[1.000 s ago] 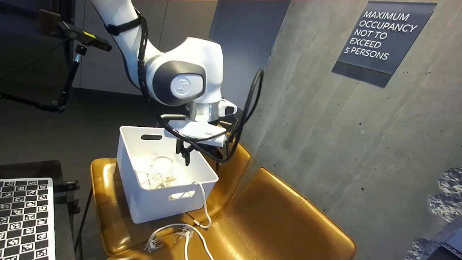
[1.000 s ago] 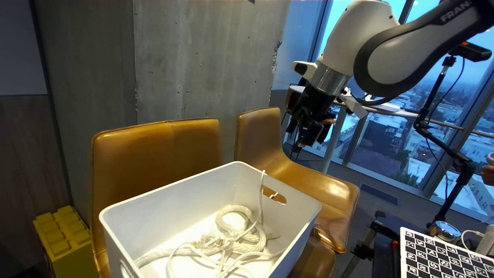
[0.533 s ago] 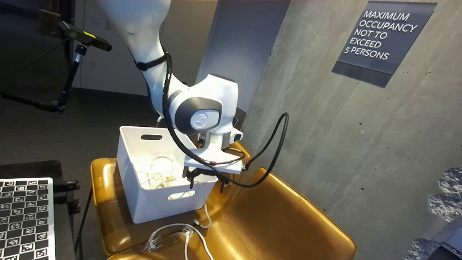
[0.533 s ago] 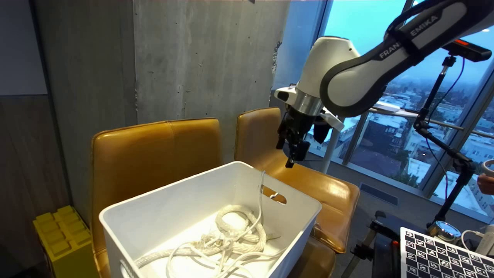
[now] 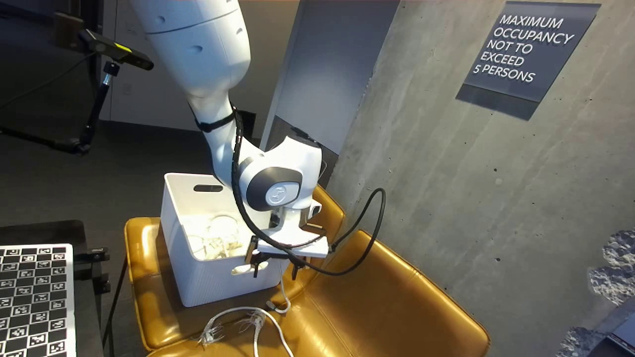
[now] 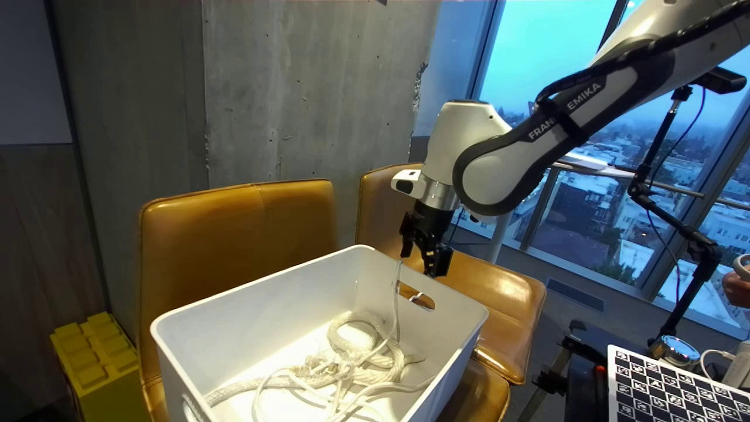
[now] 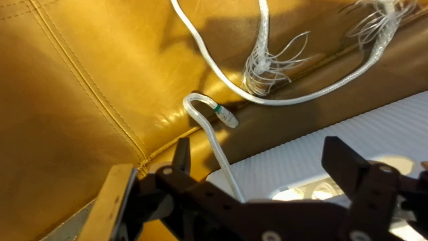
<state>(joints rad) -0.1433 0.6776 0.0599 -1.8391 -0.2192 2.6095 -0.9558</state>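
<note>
Gripper (image 7: 257,140) gapes empty by rope (image 7: 213,139); drift toward three o'clock in the wrist view could knock the bin (image 7: 294,162).

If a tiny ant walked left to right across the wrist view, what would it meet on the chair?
Gold seam slanting down the left, green-banded rope tip, frayed rope end in the upper middle, another frayed rope end at top right.
</note>
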